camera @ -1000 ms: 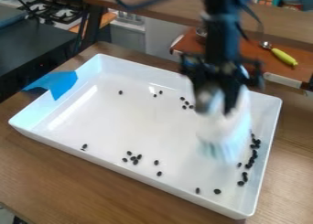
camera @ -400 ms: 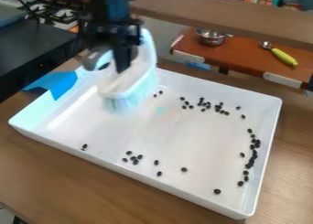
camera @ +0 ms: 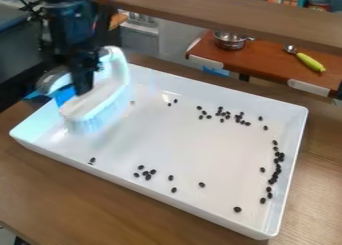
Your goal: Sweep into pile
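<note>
You have the end effector [camera: 77,86] grasping the white brush [camera: 100,106] by its handle, bristles down, so its long base can push beans like a small wall. The brush is at ten o'clock in the white tray [camera: 160,188]; whether its bristles touch the floor there, you can't tell.

The dark beans [camera: 277,169] are best gathered at three o'clock, strung along the side wall, which probably serves as a backstop. A looser band lies at two o'clock, with small groups at twelve and seven and a few strays between, so you don't have one pile. From ten o'clock, your brush seems well placed to get behind the stragglers and herd them toward three. The tray's raised walls should keep beans off the bench [camera: 87,209].
</note>
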